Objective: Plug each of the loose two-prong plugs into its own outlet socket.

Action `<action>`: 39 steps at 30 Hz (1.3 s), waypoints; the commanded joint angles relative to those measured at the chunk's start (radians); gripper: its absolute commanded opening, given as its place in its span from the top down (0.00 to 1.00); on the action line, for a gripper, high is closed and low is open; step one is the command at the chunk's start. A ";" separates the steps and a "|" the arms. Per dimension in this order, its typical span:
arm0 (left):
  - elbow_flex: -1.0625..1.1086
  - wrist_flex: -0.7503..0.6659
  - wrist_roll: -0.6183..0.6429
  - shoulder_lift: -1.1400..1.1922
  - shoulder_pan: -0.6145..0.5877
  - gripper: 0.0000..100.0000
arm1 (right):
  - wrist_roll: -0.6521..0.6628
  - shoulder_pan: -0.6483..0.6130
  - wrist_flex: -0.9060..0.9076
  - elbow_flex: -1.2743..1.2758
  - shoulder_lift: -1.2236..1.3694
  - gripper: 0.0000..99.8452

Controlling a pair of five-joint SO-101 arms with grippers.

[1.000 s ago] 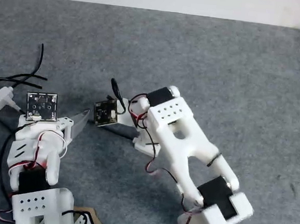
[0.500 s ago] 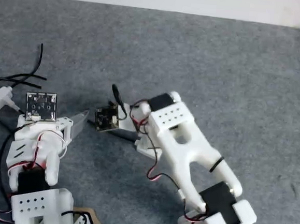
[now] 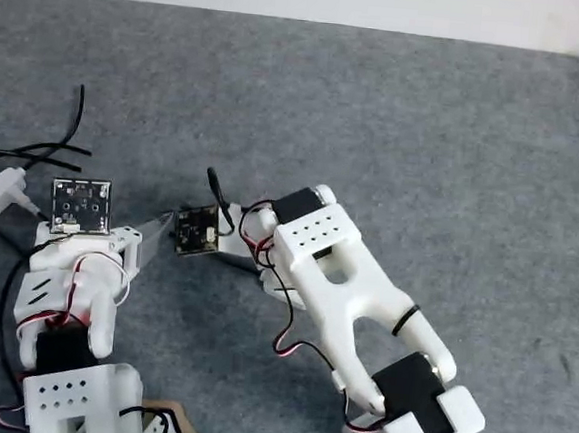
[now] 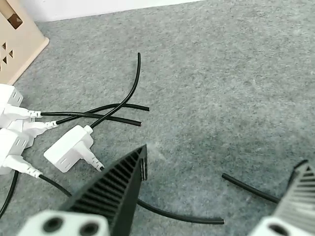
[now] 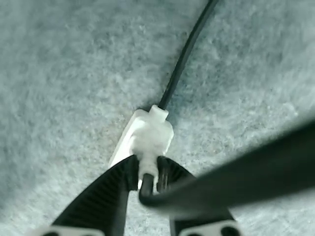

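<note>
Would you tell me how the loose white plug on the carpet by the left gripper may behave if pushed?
The plug looks small and light, so it would probably slide or pivot. Its black cord looks floppy and may drag it sideways.

light: bright, diffuse, overhead | shadows: soft, short, faint
</note>
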 commanded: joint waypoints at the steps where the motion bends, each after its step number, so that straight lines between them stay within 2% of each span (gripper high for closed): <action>1: -0.042 -0.020 0.008 0.004 -0.012 0.58 | -0.026 0.031 -0.022 0.068 0.082 0.99; 17: -0.044 -0.020 0.008 0.001 -0.012 0.58 | -0.031 0.068 0.008 0.117 0.077 0.99; 23: -0.044 -0.020 0.008 0.004 -0.012 0.58 | -0.216 0.070 0.008 0.059 0.039 0.98; 26: -0.044 -0.020 0.012 0.004 -0.012 0.58 | -0.259 0.067 0.039 0.030 -0.045 0.88; 31: -0.051 -0.020 0.012 0.004 -0.012 0.58 | -0.259 0.035 0.127 0.025 -0.203 0.65; 33: -0.050 -0.020 0.012 0.005 -0.012 0.58 | -0.264 0.024 0.153 0.025 -0.269 0.58; 36: -0.048 -0.020 0.012 0.005 -0.008 0.58 | -0.273 0.022 0.194 0.024 -0.374 0.55; 39: -0.048 -0.018 0.012 0.005 -0.005 0.58 | -0.358 0.027 0.237 -0.035 -0.472 0.55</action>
